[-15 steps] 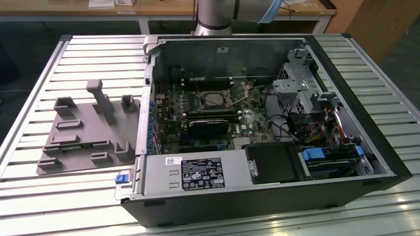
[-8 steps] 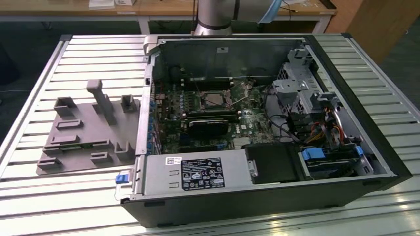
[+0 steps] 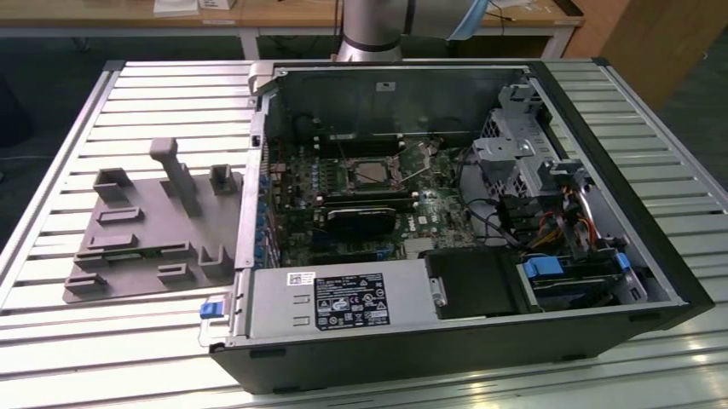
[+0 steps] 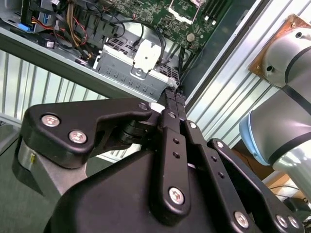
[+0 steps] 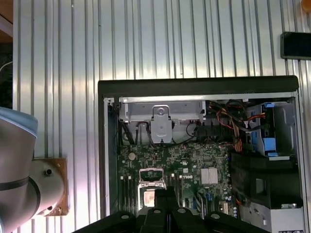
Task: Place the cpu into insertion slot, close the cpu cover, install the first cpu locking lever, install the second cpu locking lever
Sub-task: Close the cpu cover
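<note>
Slatted metal desk (image 3: 170, 94), carrying an open computer case (image 3: 455, 362) laid on its side, interior exposed.

Item 1: the cpu (image 5: 148, 197), a tan square, sits in the socket on the green motherboard (image 3: 442, 210). In the exterior view the socket lies toward the far side of the board, beyond the black graphics card (image 3: 364, 218).

Item 2: the cpu cover (image 5: 151, 174) shows as a silvery frame at the socket's edge. Cannot tell whether it is pressed flat or raised. A thin silvery lever (image 3: 425, 173) stands beside the socket at a slant.

Item 3: the pincer (image 4: 173, 95) hangs above the case with its black fingers drawn narrow, tips together, nothing seen between them. In the first wrist view the fingertips (image 5: 167, 195) overlap the socket's edge just beside the cpu. No contact with any part can be confirmed.

Item 4: the power supply box (image 3: 341, 300), with its black label, occupies the near wall of the case. A drive bay with blue tabs (image 3: 546, 266) and bundled cables (image 3: 574, 226) are toward the exterior view's right.

Item 5: a grey moulded fixture (image 3: 142, 243) rests on the desk at the exterior view's left, well apart from the socket.

Item 6: the arm's grey joint (image 4: 286, 102) is near the case's outer wall.
</note>
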